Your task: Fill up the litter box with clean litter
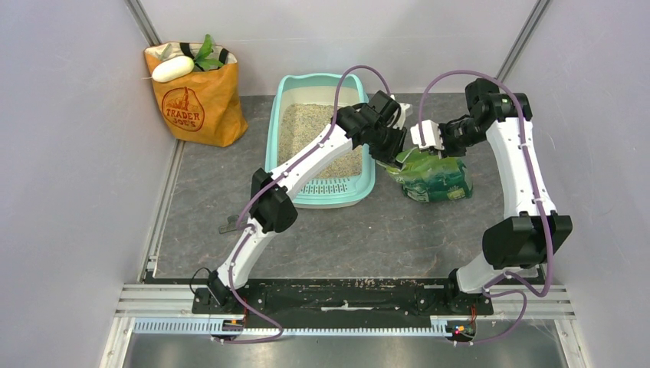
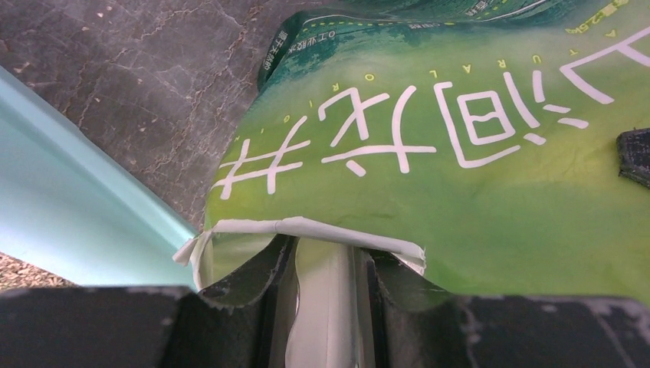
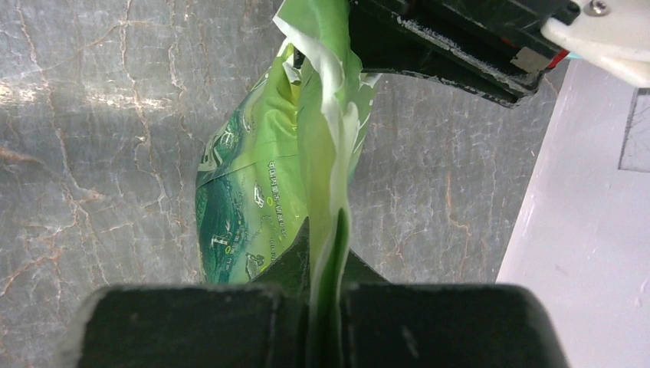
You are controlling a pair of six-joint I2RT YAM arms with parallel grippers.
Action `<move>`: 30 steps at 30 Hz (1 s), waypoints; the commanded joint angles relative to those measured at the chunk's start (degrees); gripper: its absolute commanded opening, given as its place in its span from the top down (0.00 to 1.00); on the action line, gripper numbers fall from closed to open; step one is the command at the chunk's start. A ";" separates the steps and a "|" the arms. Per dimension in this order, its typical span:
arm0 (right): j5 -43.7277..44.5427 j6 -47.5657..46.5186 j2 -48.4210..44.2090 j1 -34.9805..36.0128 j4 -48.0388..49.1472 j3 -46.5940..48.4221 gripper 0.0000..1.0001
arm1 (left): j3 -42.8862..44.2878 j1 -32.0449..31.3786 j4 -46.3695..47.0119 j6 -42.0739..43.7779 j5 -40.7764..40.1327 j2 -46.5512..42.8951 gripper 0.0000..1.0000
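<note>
Litter box [image 1: 274, 130] sits at the back middle of the counter [image 1: 345, 238], grate step toward us. Clean litter [image 1: 305, 123] already covers the part of the box floor we can see; the left arm hides the rest, so we can't judge depth or how even it is.

Green bag [image 1: 433, 178] stands on the counter just right of the box, close to its wall, not over it. Nothing is pouring at this moment.

Left gripper [image 2: 326, 276] has its jaws clamped on the folded top edge of the bag, a thick wad of film between them. Right gripper [image 3: 326, 261] has its jaws pressed together on a thin flap of the same bag top. So both arms hold the bag by its mouth.

We judge the task partly done: some fill is in. Left: if more is wanted, lift and tip the bag over the box; otherwise let go and pull back. The bag looks slumped, and we can't tell how much it holds.
</note>
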 commanded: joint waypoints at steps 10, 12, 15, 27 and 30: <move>-7.44 4.07 1.25 2.28 7.74 -0.59 1.00 | -3.41 0.19 -4.58 -1.05 8.45 8.97 0.98; -7.40 3.99 1.23 2.42 7.87 -0.78 1.00 | -2.98 0.19 -3.83 -0.92 11.33 9.39 0.98; -7.51 3.98 1.52 2.62 8.64 -1.10 1.00 | -2.85 0.45 -2.29 -1.07 15.91 9.61 0.98; -7.10 4.77 0.91 3.33 9.21 -2.39 1.00 | -4.74 3.03 10.31 -7.76 29.94 8.42 0.98; -6.07 4.73 -0.19 3.04 8.70 -2.86 1.00 | -9.72 4.70 18.92 -10.92 31.96 5.11 0.98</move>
